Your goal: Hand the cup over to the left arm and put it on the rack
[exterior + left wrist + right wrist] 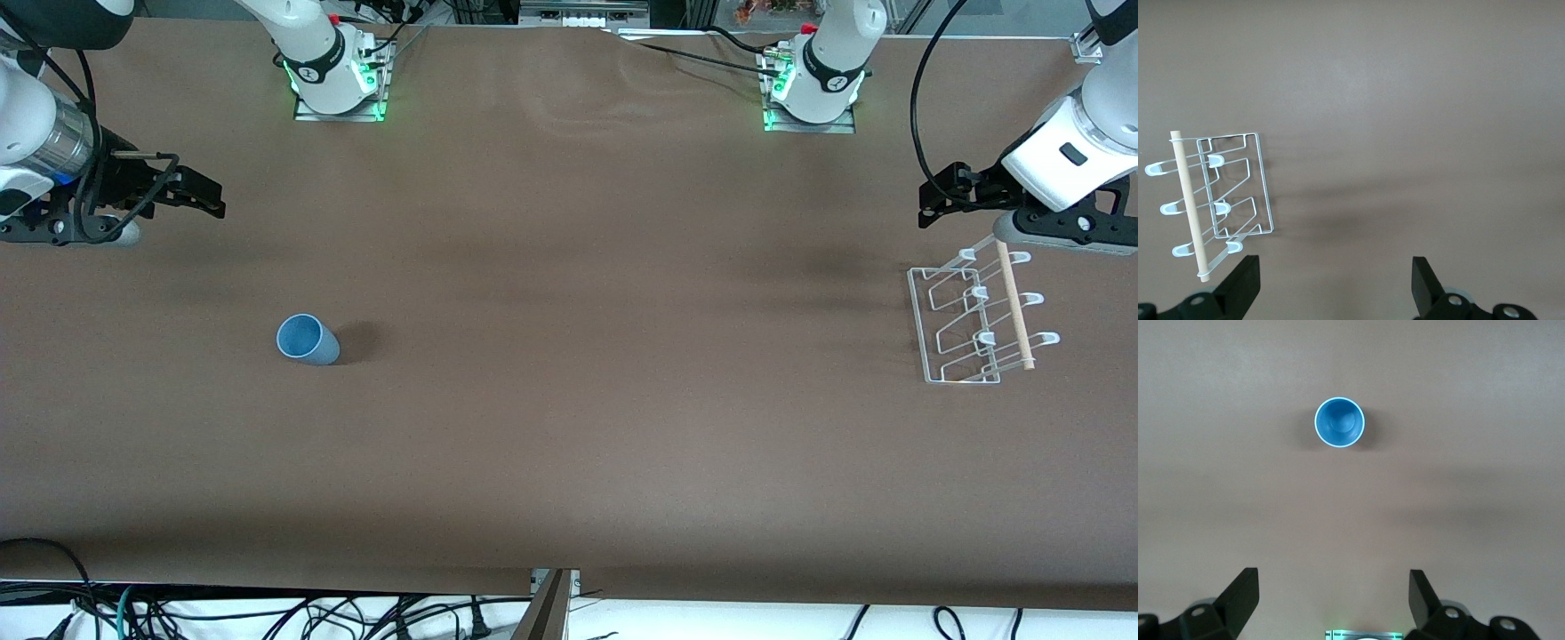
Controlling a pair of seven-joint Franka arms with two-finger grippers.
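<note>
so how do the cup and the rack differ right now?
The cup is solid blue plastic; the rack is open white wire with a wooden dowel. The cup stands upright, mouth up, toward the right arm's end of the table; the rack lies toward the left arm's end. The cup is much smaller than the rack. Both rest on the table, untouched by either gripper.

A small light-blue cup (308, 339) of smooth plastic sits on the matt brown table covering (569, 427). The white wire rack (958, 322) looks like coated metal, with a pale unvarnished wooden dowel (1015, 307) along one side.
</note>
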